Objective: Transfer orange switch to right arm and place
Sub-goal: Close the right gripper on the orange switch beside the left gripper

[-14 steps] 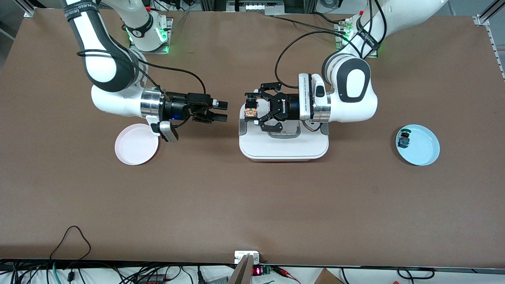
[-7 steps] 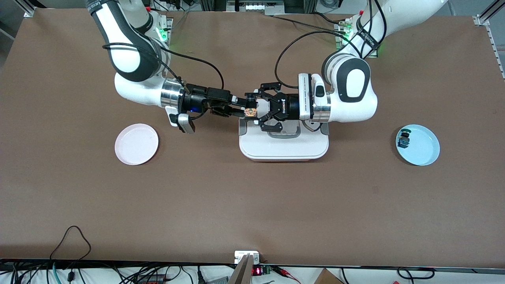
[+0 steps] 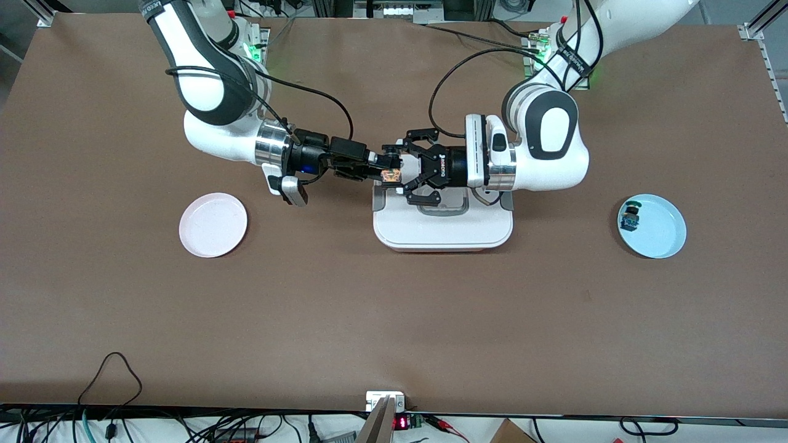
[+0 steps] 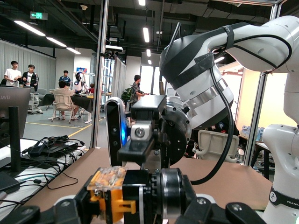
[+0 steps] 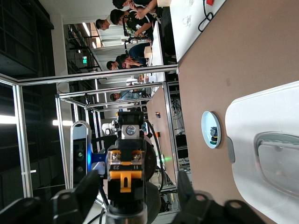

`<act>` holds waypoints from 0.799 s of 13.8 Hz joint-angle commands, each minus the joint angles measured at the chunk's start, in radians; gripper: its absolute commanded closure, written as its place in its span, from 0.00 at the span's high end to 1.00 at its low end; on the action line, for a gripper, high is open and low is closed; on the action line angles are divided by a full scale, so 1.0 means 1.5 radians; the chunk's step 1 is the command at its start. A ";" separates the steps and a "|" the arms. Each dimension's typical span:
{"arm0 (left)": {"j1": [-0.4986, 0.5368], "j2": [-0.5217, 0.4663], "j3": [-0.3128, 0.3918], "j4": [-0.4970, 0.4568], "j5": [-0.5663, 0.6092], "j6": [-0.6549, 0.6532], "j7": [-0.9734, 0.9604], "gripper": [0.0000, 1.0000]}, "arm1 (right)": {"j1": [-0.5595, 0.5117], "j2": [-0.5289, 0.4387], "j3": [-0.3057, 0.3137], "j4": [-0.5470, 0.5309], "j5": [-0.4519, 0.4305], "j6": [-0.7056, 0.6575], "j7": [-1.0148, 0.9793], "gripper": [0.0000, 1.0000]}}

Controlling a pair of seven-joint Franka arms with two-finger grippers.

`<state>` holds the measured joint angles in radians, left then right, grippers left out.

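Note:
The orange switch (image 3: 390, 174) is held in the air over the edge of the white container, with its black barrel pointing sideways, across the line between the two grippers. My left gripper (image 3: 394, 168), the black linkage claw, holds the switch lengthwise by its two ends. My right gripper (image 3: 380, 170), slim and black, has reached in level from the right arm's end. In the right wrist view its fingers (image 5: 74, 198) stand open on either side of the switch (image 5: 125, 177), with gaps showing. The right arm (image 4: 201, 84) fills the left wrist view.
A white lidded container (image 3: 443, 234) sits on the table under the left gripper. A pink plate (image 3: 213, 224) lies toward the right arm's end. A blue plate (image 3: 663, 232) toward the left arm's end holds a green-and-blue-topped switch (image 3: 630, 215).
The right arm has swung from over the pink plate toward the left gripper, and its open fingers now flank the switch. The left arm and the switch have not moved.

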<state>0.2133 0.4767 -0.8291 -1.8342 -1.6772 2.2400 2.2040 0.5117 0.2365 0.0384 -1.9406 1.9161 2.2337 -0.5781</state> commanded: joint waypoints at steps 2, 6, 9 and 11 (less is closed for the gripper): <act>0.000 -0.013 -0.003 -0.005 -0.028 0.008 0.022 0.00 | 0.013 -0.018 -0.004 -0.011 0.016 0.016 0.007 0.66; 0.000 -0.013 -0.003 -0.005 -0.028 0.008 0.022 0.00 | 0.029 -0.018 -0.005 -0.006 0.039 0.035 0.007 0.66; 0.000 -0.013 -0.003 -0.005 -0.028 0.008 0.022 0.00 | 0.028 -0.018 -0.005 -0.005 0.039 0.036 0.006 0.59; 0.000 -0.013 -0.003 -0.005 -0.028 0.008 0.022 0.00 | 0.028 -0.018 -0.005 -0.005 0.039 0.034 0.006 0.49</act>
<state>0.2133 0.4767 -0.8291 -1.8342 -1.6772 2.2400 2.2040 0.5415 0.2265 0.0378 -1.9404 1.9536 2.2711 -0.5772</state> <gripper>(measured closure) 0.273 0.445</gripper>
